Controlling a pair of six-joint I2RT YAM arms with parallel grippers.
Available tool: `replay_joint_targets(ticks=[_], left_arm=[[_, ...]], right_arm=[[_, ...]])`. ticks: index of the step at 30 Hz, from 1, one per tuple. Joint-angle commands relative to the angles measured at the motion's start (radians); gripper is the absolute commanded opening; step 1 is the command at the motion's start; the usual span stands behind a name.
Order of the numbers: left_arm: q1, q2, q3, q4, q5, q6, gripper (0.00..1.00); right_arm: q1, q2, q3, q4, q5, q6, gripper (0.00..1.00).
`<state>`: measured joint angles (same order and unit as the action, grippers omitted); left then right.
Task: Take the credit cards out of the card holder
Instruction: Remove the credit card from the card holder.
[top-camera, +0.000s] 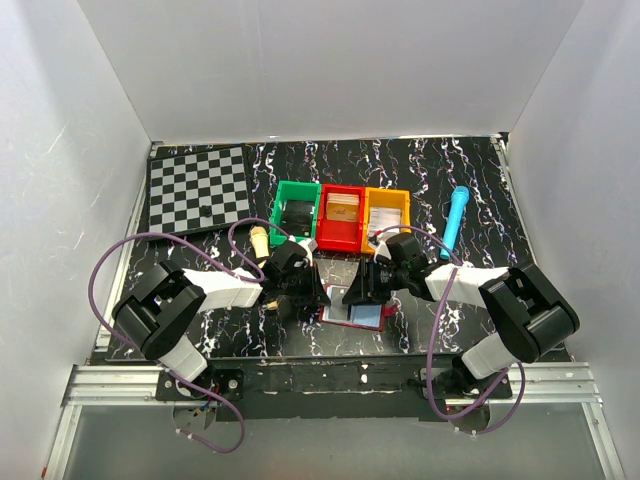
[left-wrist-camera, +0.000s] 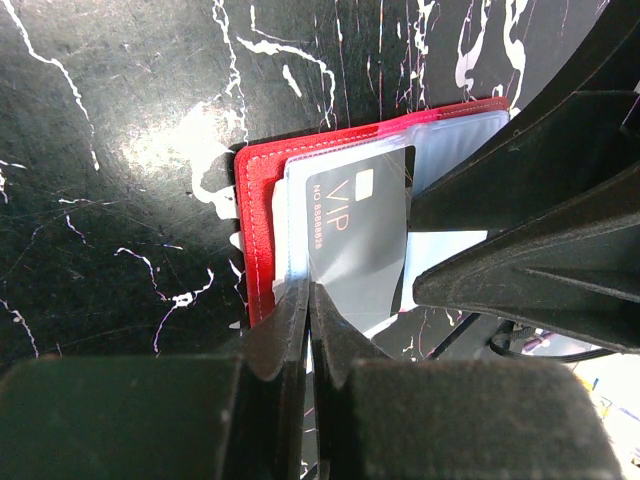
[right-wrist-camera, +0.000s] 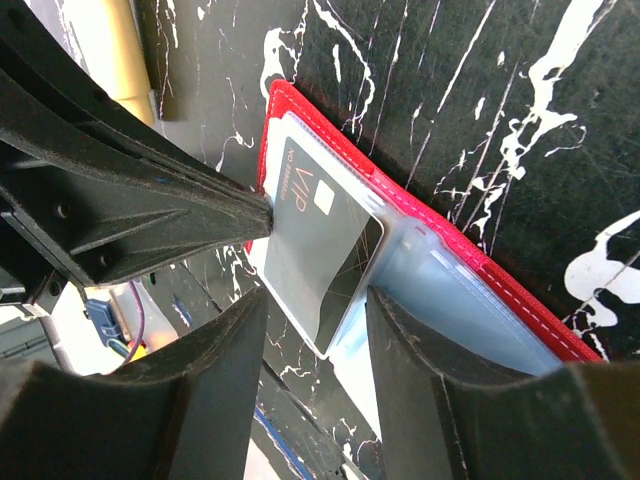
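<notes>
Card holder (left-wrist-camera: 262, 230) open on surface (left-wrist-camera: 120, 120) between arms; our left tool (left-wrist-camera: 310, 300) pinches VIP card (left-wrist-camera: 360, 235) edge, right tool (right-wrist-camera: 315, 300) wide astride card. Extraction step; next we judge: slide card clear of sleeve

Card holder (top-camera: 360, 315) open on table (top-camera: 470, 200); card (left-wrist-camera: 360, 230) partly in sleeve; bins (top-camera: 340, 240) behind, chessboard (top-camera: 198, 188) behind-left.

Black marbled table (top-camera: 480, 170) w/ chessboard (top-camera: 198, 188), 3 bins (top-camera: 340, 240), blue tube (top-camera: 456, 218), open card holder (top-camera: 360, 315).
</notes>
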<state>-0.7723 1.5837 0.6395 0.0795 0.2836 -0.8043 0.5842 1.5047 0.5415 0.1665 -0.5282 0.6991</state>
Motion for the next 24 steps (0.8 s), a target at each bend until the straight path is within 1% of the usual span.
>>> replay_joint_targets(ticks=[1, 9, 20, 24], left_arm=[[0.002, 0.004, -0.009, -0.041, -0.047, 0.011, 0.00], [0.002, 0.009, -0.008, -0.038, -0.040, 0.011, 0.00], [0.002, 0.010, -0.012, -0.037, -0.037, 0.010, 0.00], [0.004, 0.004, -0.018, -0.037, -0.037, 0.008, 0.00]], right_arm=[[0.005, 0.000, -0.002, -0.068, 0.042, -0.035, 0.53], [0.009, 0.020, -0.006, 0.011, -0.018, 0.006, 0.40], [0.009, -0.021, -0.029, 0.119, -0.055, 0.082, 0.31], [0.009, -0.026, -0.026, 0.130, -0.055, 0.094, 0.23]])
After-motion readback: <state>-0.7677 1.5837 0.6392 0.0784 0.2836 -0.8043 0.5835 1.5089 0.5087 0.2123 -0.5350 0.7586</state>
